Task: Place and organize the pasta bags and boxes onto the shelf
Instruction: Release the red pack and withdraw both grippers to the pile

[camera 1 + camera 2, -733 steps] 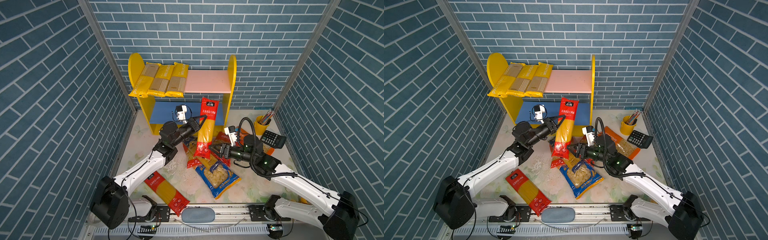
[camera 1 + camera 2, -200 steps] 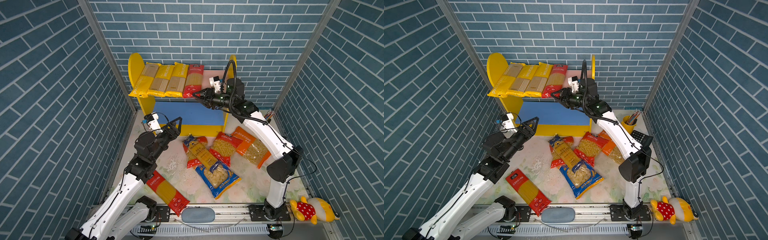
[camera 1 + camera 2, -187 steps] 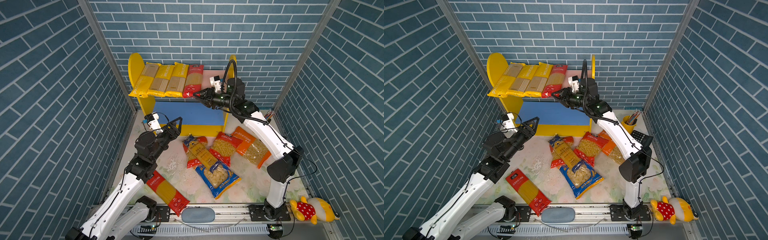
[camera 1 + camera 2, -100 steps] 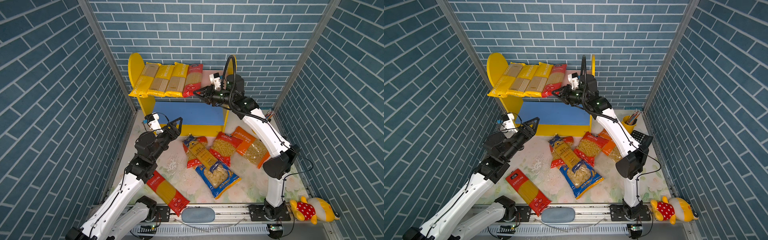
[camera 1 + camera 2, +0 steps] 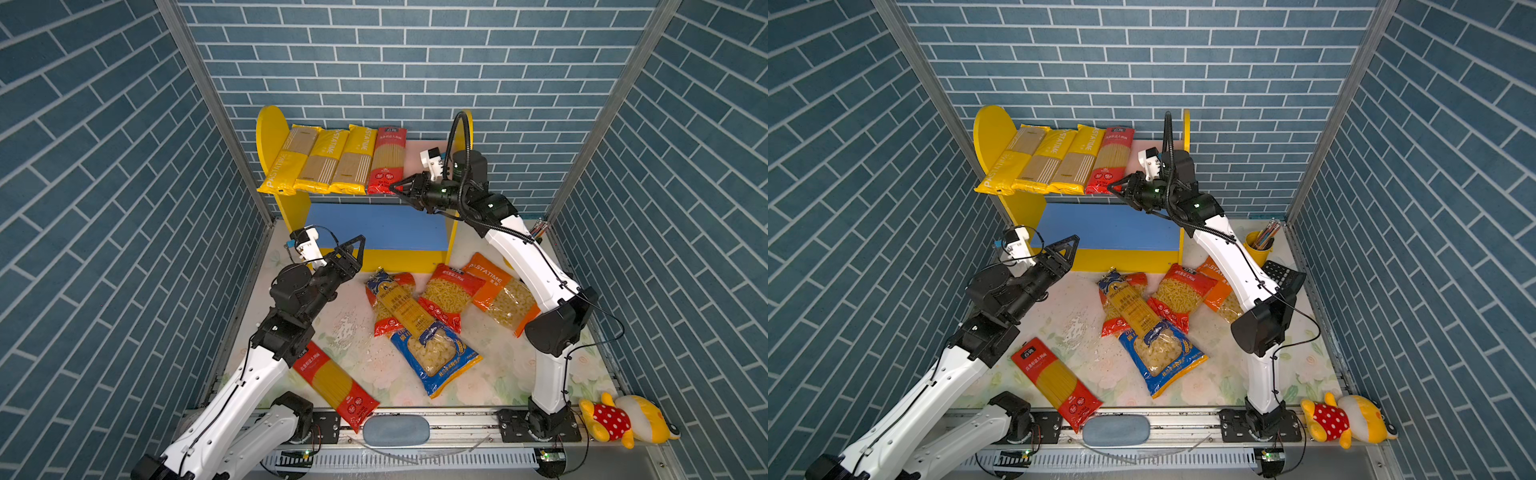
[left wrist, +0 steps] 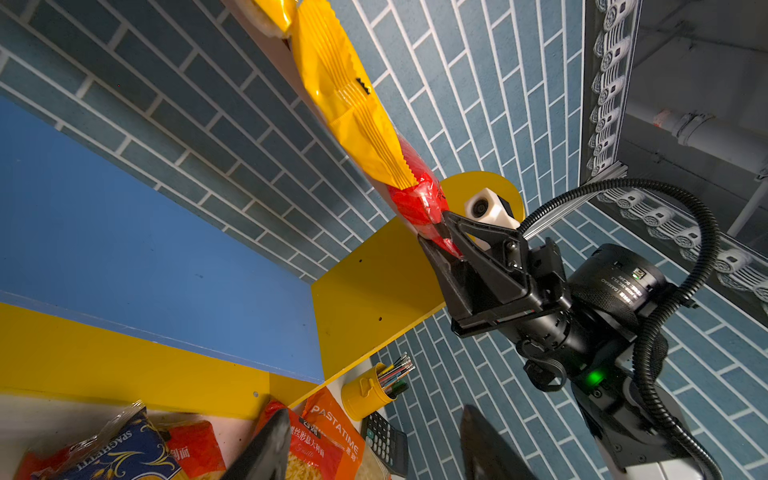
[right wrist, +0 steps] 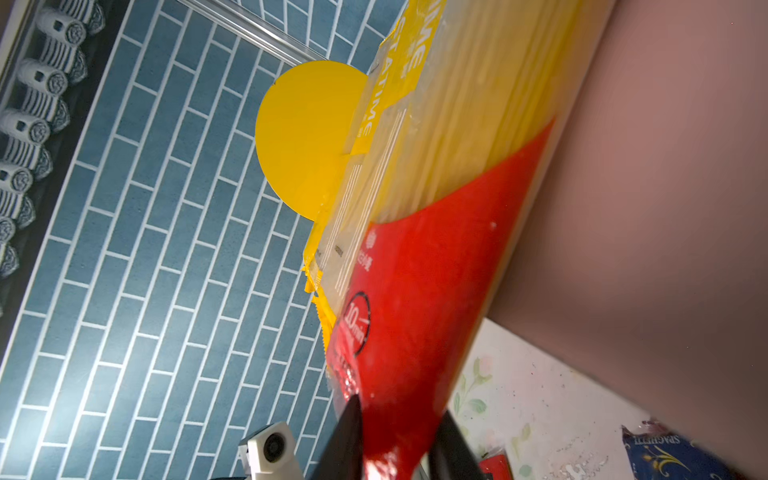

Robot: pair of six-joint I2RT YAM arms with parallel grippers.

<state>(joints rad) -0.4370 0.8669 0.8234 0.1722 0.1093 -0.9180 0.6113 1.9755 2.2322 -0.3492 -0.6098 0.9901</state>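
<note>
The shelf [image 5: 270, 133] stands at the back. Its pink upper board [image 5: 417, 151] carries three yellow spaghetti packs [image 5: 320, 160] and, beside them, a red spaghetti pack [image 5: 388, 162] [image 5: 1111, 160]. My right gripper [image 5: 395, 189] [image 7: 399, 411] is at the board's front edge, shut on that red pack's [image 7: 419, 291] near end. My left gripper [image 5: 351, 245] [image 6: 374, 444] hangs open and empty above the floor, in front of the blue lower board [image 5: 374, 224]. On the floor lie another red spaghetti pack [image 5: 332, 382], a dark-blue pack [image 5: 399, 303], and red [image 5: 449, 297], orange [image 5: 498, 291] and blue [image 5: 436, 357] bags.
A yellow pencil cup [image 5: 1258, 247] and a black calculator [image 5: 1281, 274] sit at the right of the shelf, behind my right arm. A red-dotted plush toy [image 5: 623, 419] lies on the front rail at the right. Brick walls close in on three sides.
Earlier the red pack was held upright in the air by my left gripper; now it lies on the upper board in my right gripper. In the last second my right wrist rose slightly.
</note>
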